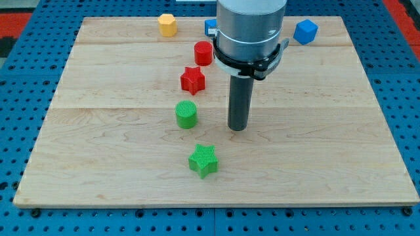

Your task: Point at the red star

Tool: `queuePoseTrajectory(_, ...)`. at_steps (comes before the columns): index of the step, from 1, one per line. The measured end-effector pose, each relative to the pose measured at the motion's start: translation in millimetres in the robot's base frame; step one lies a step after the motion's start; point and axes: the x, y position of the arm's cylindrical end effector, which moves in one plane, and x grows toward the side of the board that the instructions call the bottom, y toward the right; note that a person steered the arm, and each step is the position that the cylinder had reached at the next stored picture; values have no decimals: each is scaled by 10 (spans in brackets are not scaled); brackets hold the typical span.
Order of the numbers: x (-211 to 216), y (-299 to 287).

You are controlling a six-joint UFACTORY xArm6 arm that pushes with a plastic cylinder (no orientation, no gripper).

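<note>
The red star (192, 80) lies on the wooden board, left of centre in the upper half. My tip (237, 128) rests on the board to the star's lower right, about a block's width and more away, not touching it. A red cylinder (203, 53) stands just above the star. A green cylinder (186, 115) stands below the star, to the left of my tip. A green star (203, 160) lies lower down, below and left of my tip.
A yellow hexagonal block (168, 25) sits near the board's top edge. A blue cube (305, 31) sits at the top right. Another blue block (210, 27) is partly hidden behind the arm's grey body (251, 33). The wooden board (328, 144) lies on a blue pegboard.
</note>
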Motion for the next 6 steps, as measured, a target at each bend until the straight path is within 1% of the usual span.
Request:
queuePoseTrajectory(3, 16, 9)
queuePoseTrajectory(5, -38, -103)
queuePoseTrajectory(6, -496, -168)
